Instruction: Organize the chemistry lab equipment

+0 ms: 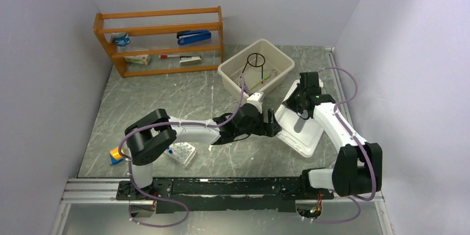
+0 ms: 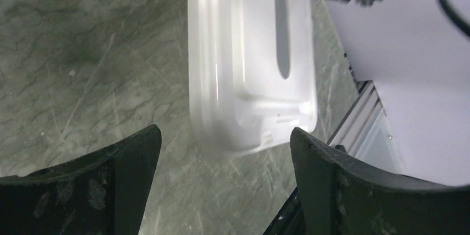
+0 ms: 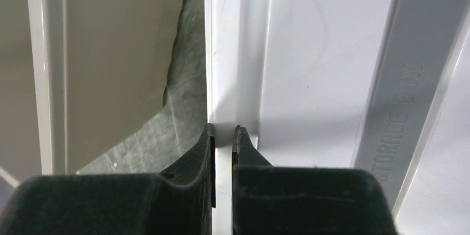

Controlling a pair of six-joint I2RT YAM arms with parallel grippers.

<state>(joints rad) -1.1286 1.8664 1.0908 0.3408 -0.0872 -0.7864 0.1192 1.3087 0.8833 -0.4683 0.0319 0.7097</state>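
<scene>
R end effector (image 3: 223,134) pinching white lid (image 3: 310,63) rim; L end effector (image 2: 224,138) spread wide nr it.

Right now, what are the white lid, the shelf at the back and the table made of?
The white lid looks like glossy moulded plastic: smooth shine, raised letters. The shelf looks like varnished wood: orange-brown, with a slight sheen. The table looks like grey veined stone or a printed laminate; I cannot tell which.

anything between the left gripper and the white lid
Nothing visible: only bare table lies between the open left gripper and the white lid. The right gripper pinches the lid's rim beside the bin.
</scene>
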